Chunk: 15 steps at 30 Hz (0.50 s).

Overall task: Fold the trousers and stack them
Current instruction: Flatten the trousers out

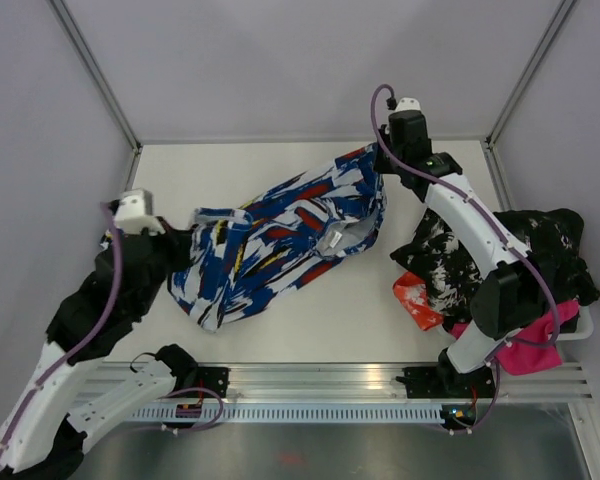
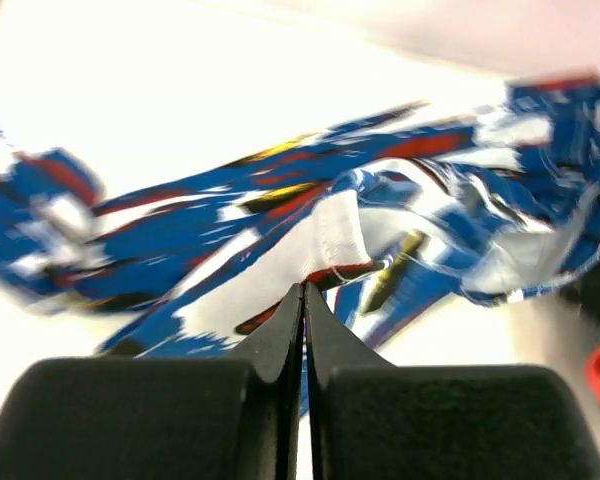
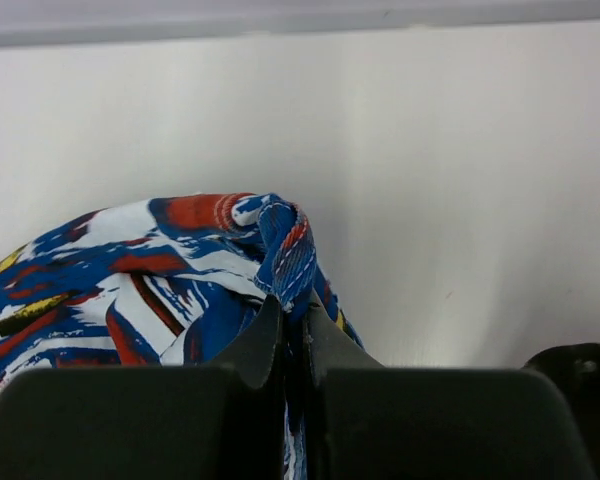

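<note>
The trousers [image 1: 280,240], royal blue with white, red, black and yellow splashes, hang stretched between my two grippers over the middle of the table. My left gripper [image 1: 185,240] is shut on their left end; in the left wrist view the jaws [image 2: 303,290] pinch the cloth [image 2: 280,230]. My right gripper [image 1: 380,165] is shut on their far right corner; in the right wrist view the jaws [image 3: 293,305] clamp a bunched blue fold [image 3: 285,245].
A heap of other clothes lies at the right edge: a black and white garment [image 1: 450,255], a red one [image 1: 417,300], a black one [image 1: 560,250] and a pink one [image 1: 530,345]. The table's white walls rise behind and at the sides.
</note>
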{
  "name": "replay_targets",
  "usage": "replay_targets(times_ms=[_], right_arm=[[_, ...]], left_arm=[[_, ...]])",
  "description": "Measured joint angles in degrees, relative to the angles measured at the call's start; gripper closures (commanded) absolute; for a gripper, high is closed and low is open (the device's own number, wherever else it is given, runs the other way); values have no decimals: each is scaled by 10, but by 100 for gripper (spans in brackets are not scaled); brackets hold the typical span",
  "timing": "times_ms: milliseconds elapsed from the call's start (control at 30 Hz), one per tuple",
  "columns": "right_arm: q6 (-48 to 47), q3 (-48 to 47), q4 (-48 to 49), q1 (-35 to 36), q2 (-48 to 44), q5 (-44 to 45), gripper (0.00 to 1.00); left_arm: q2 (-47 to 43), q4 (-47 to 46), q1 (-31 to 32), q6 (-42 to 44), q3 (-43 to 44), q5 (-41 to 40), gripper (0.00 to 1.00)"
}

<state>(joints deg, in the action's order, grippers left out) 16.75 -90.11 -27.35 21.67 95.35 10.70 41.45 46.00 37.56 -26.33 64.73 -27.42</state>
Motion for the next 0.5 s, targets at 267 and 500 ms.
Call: replay_targets(times_ms=[267, 500], right_arm=[[-21, -2, 32, -81, -39, -8, 100], [-26, 34, 34, -118, -55, -34, 100]], left_arm=[[-59, 200, -2, -158, 19, -89, 0], [-87, 251, -2, -235, 14, -164, 0]])
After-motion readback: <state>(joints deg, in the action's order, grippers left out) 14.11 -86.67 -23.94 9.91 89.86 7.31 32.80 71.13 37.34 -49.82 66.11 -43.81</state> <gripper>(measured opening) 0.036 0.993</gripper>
